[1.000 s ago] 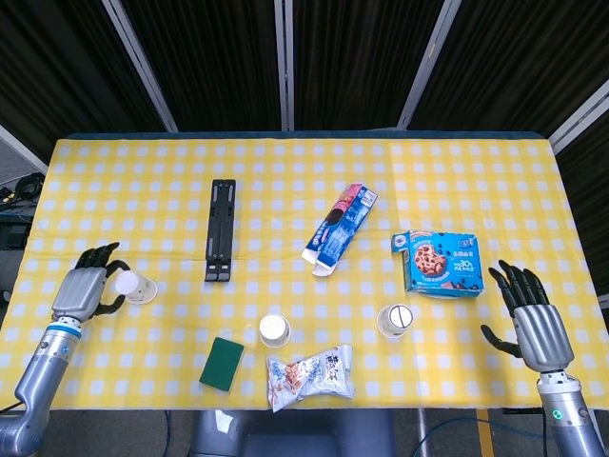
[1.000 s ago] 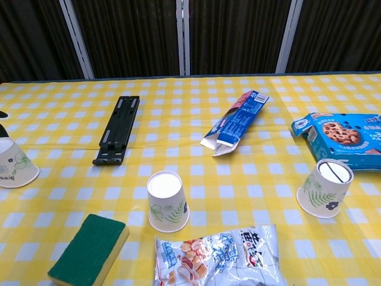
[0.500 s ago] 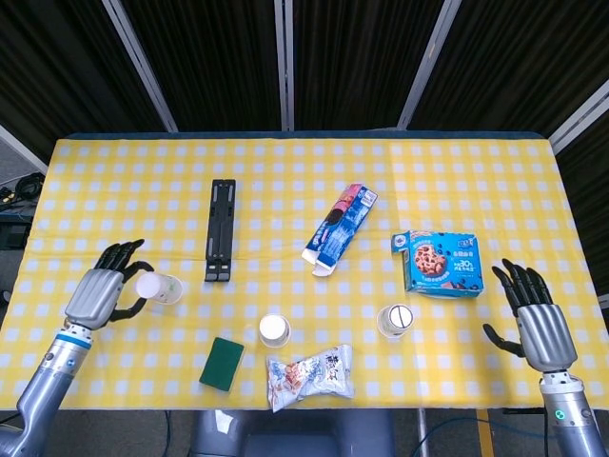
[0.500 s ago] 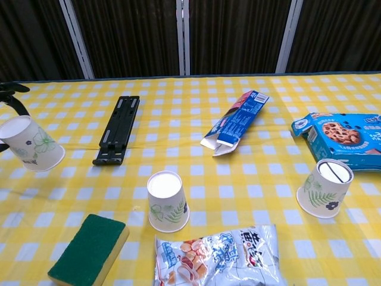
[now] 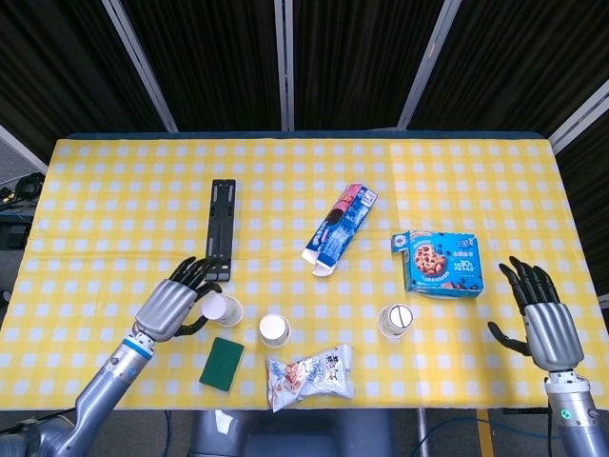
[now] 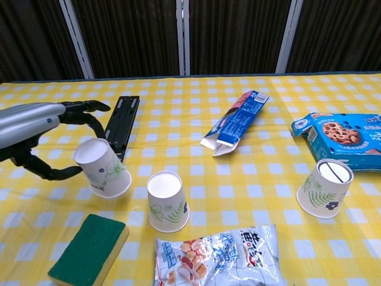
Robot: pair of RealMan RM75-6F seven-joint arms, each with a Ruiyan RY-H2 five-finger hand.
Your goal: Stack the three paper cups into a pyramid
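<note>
While the left hand (image 5: 169,309) holds a tilted cup (image 6: 102,168), the middle cup (image 6: 167,201) stands just right; right hand (image 5: 546,324) spread wide, empty.

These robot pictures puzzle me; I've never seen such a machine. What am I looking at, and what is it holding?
It is a robot with two arms ending in metal hands, at a table with a yellow checked cloth. One picture looks down from its head, the other forward from its chest. The left hand holds a paper cup upside down, tilted. The right hand is open and holds nothing. Two more upturned cups stand there: a middle cup and a right cup. Also lying about: a green sponge, snack bag, cookie box, blue carton and black bracket.
</note>
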